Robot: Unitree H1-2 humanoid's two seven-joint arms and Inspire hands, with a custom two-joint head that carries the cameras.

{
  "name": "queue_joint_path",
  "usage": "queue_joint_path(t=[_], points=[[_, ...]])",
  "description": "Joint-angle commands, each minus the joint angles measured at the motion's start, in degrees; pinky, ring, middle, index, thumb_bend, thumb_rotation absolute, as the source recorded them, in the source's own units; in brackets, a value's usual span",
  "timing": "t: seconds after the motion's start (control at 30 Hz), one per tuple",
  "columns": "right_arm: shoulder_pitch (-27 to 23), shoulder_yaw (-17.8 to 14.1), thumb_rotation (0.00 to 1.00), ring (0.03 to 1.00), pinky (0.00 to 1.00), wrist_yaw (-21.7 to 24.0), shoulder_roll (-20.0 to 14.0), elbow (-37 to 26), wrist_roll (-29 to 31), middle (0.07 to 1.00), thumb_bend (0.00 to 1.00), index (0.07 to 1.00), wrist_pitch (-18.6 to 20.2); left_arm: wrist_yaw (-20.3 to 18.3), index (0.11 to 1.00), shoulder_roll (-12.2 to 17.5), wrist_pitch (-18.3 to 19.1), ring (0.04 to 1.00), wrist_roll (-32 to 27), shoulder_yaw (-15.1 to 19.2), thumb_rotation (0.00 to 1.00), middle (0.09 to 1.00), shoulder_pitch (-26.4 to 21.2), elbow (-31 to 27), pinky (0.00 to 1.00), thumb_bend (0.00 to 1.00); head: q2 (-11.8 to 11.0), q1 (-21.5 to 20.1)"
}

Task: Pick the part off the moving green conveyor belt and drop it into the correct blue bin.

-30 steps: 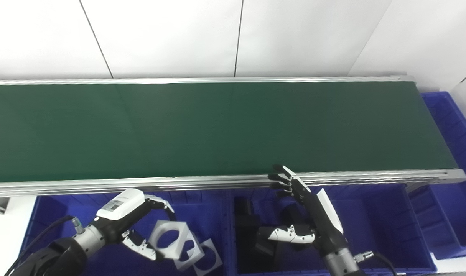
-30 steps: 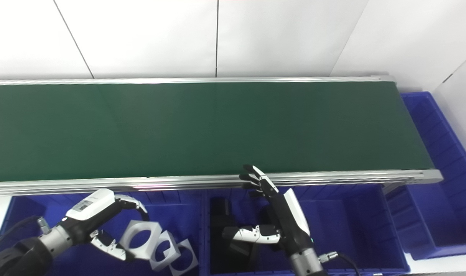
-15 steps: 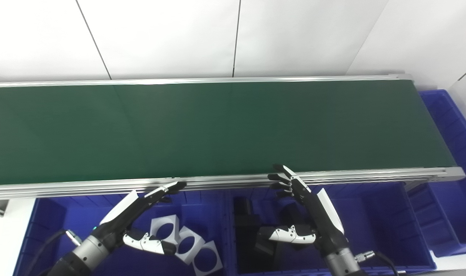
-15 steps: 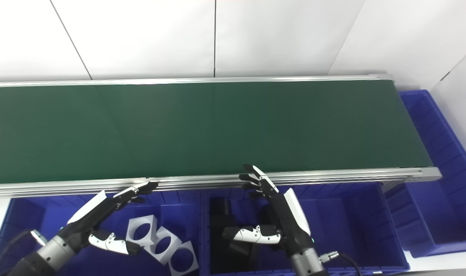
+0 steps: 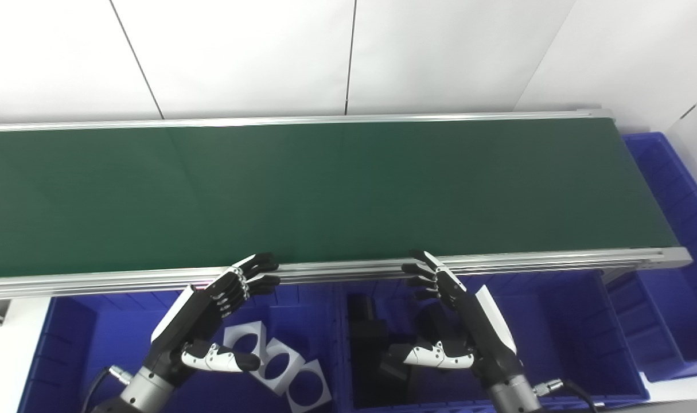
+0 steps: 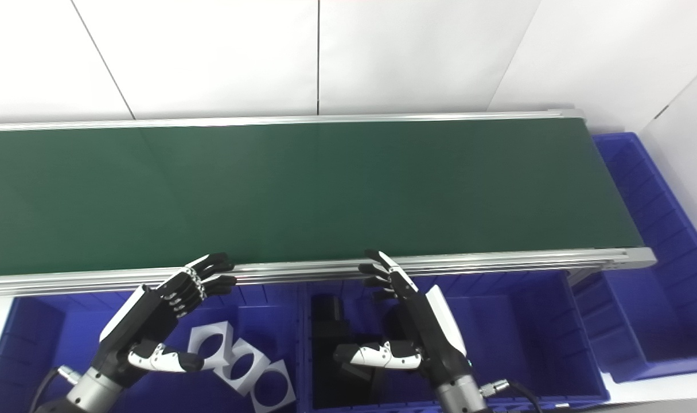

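Observation:
The green conveyor belt (image 5: pixel 325 189) runs across the view and carries no part. My left hand (image 5: pixel 210 321) is open and empty, raised above the left blue bin (image 5: pixel 78 344), its fingertips near the belt's front rail. Three white square parts with round holes (image 5: pixel 279 367) lie in that bin, below and right of the hand. My right hand (image 5: pixel 457 321) is open and empty above the middle blue bin (image 5: pixel 555 344), fingertips at the front rail. Black parts (image 5: pixel 371 338) lie in the middle bin.
The belt's aluminium front rail (image 5: pixel 354 268) runs between the belt and the bins. Another blue bin (image 5: pixel 681 241) stands at the belt's right end. A white wall rises behind the belt.
My left hand let go of a white square part, which now lies in the left bin, then opened and rose toward the rail. My right hand barely moved. The camera shifted slightly.

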Motion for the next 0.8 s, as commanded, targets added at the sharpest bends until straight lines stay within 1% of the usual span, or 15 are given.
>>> queue_joint_path(t=[0.0, 0.1, 0.4, 0.47, 0.6, 0.77], points=[[0.37, -0.28, 0.38, 0.765, 0.68, -0.10, -0.25, -2.10, 0.49, 0.827, 0.88, 0.909, 0.00, 0.11, 0.916, -0.37, -2.34, 0.825, -0.77, 0.80, 0.36, 0.897, -0.42, -1.52, 0.80, 0.96, -0.14, 0.07], [0.42, -0.36, 0.39, 0.766, 0.68, -0.19, -0.31, -1.96, 0.42, 0.832, 0.89, 0.913, -0.04, 0.50, 0.942, -1.45, -2.45, 0.822, -0.72, 1.43, 0.33, 0.913, -0.10, -1.70, 0.80, 0.95, -0.26, 0.32], [0.37, -0.29, 0.41, 0.772, 0.69, -0.22, -0.32, -1.83, -0.70, 0.834, 0.89, 0.920, 0.24, 1.40, 0.946, -4.36, -2.56, 0.834, -2.33, 3.81, 0.33, 0.916, 0.35, -0.70, 0.80, 0.97, -0.52, 0.54], [0.29, -0.30, 0.41, 0.770, 0.69, -0.33, -0.27, -1.53, -0.45, 0.832, 0.89, 0.920, -0.23, 1.05, 0.944, -4.55, -2.77, 0.831, -2.50, 4.12, 0.33, 0.909, 0.31, -0.27, 0.79, 0.97, -0.59, 0.67], [0.32, -0.30, 0.40, 0.775, 0.69, -0.13, -0.10, -1.90, -0.25, 0.837, 0.89, 0.922, 0.54, 0.56, 0.946, -4.43, -3.36, 0.821, -1.57, 4.21, 0.34, 0.906, 0.05, -0.24, 0.79, 0.96, -0.59, 0.74], [0.24, -0.24, 0.40, 0.779, 0.69, -0.04, -0.09, -2.10, -0.49, 0.840, 0.88, 0.924, 0.92, 0.17, 0.923, -4.23, -3.41, 0.812, -1.73, 4.14, 0.31, 0.891, -0.02, -0.11, 0.78, 0.97, -0.63, 1.01]])
